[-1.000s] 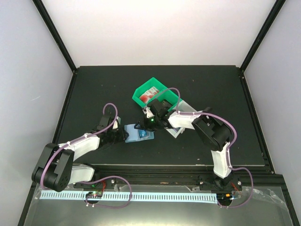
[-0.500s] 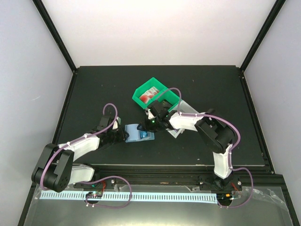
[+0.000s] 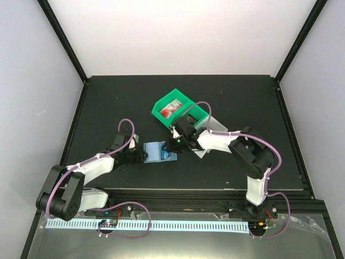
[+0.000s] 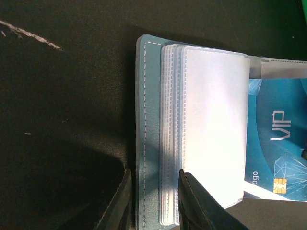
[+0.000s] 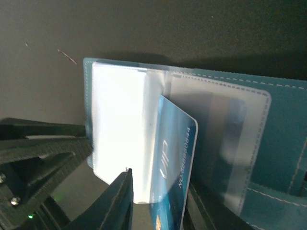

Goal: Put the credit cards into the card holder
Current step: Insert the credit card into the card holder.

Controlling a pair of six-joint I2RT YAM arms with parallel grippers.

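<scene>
The teal card holder (image 3: pixel 159 152) lies open on the black table, clear sleeves up. My left gripper (image 4: pixel 153 201) is shut on the holder's (image 4: pixel 149 120) left cover and sleeve stack, pinning it; it also shows in the top view (image 3: pixel 141 155). My right gripper (image 5: pixel 160 206) is shut on a blue VIP credit card (image 5: pixel 172 163), held on edge with its top corner against the sleeves of the holder (image 5: pixel 278 143), between the white sleeve stack and the right page. In the top view the right gripper (image 3: pixel 173 145) is at the holder's right edge. The card also shows in the left wrist view (image 4: pixel 276 143).
A green bin (image 3: pixel 186 108) behind the holder holds red-and-white cards (image 3: pixel 169 109). A clear bin (image 3: pixel 211 125) lies under the right arm. The left gripper's black fingers (image 5: pixel 43 148) sit left of the holder in the right wrist view.
The right arm's elbow has swung to the right and its wrist has shifted slightly with the blue card. The left gripper and the holder have stayed put.
</scene>
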